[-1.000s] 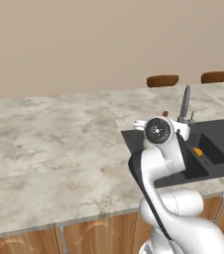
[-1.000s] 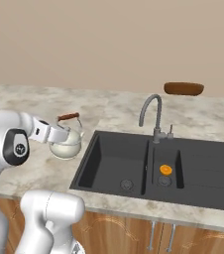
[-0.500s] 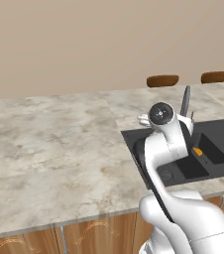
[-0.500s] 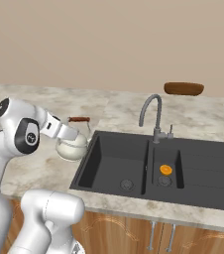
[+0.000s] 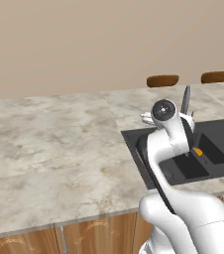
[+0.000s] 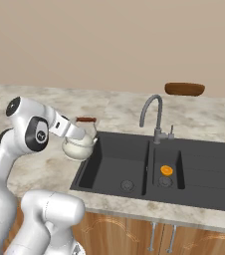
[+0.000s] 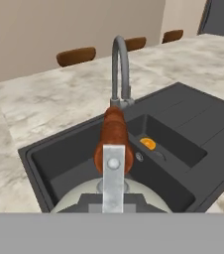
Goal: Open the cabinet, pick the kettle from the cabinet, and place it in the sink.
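1. Right base view: kettle (image 6: 78,146), cream-white and rounded, hangs in the air at the left rim of the sink (image 6: 194,185), its body partly over the counter (image 6: 45,107) edge and partly over the left basin.
2. Claw (image 6: 82,135) reaches in from the left on a white forearm; it is pressed together on the kettle's handle (image 6: 86,119), which is reddish-brown on top. Fingertips themselves are hard to make out at this angle.
3. Sink: black, rectangular, recessed in the marble-patterned counter. 2 basins, the larger on the left, a smaller one in the middle, and a flat drainer area to the right.
4. Small orange object (image 6: 167,170) lies in the smaller basin, beside its drain.
5. Faucet (image 6: 153,117), curved grey gooseneck, stands on the back rim between the basins, well apart from the kettle.
6. Hand view: kettle top (image 7: 84,197) sits at the bottom, straight below the camera; the brown handle grip (image 7: 114,139) runs away toward the faucet (image 7: 119,69). A grey metal strap (image 7: 113,176) with a rivet comes up from the lid to the grip.
7. Hand view, again: left basin lies open beneath and beyond the kettle; orange object (image 7: 147,144) is off to the right in the smaller basin.
8. Left base view: arm's elbow and wrist block most of the kettle; the sink (image 5: 218,134) shows on the right, the faucet (image 5: 185,99) just behind the wrist.
9. 2 brown stool seats (image 5: 162,80) show beyond the far counter edge.
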You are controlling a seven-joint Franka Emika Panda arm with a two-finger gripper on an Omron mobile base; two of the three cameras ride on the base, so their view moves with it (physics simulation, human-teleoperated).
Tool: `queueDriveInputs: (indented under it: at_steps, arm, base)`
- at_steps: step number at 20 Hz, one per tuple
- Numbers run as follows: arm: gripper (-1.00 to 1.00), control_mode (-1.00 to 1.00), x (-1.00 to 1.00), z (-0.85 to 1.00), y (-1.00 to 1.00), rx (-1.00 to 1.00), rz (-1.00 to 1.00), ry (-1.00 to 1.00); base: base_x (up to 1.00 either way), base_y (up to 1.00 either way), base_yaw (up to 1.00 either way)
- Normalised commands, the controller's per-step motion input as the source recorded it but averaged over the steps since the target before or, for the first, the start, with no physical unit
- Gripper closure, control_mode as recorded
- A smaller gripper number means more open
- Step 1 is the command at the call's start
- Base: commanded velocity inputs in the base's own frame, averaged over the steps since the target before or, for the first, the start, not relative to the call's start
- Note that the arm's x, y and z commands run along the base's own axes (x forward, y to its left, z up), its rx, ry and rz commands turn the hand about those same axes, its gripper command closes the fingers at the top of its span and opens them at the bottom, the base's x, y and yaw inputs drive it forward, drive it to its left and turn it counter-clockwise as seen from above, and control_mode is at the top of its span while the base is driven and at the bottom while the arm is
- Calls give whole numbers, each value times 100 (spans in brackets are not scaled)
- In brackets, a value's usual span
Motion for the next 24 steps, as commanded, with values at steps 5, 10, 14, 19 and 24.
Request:
queueDriveInputs:
  at_steps: [5,10,14,19,24]
  arm:
    - [100,-100,12,-41,-16,0,-3,-26]
    - [100,-100,24,-25,-27,4,-12,8]
    - [100,-100,28,-22,-24,3,-14,18]
    - [100,-100,29,-23,-17,1,-11,15]
    - [100,-100,29,-26,-19,6,-3,7]
  base:
    - [0,0,0]
    - [0,0,0]
    - [0,0,0]
    - [0,0,0]
    - [0,0,0]
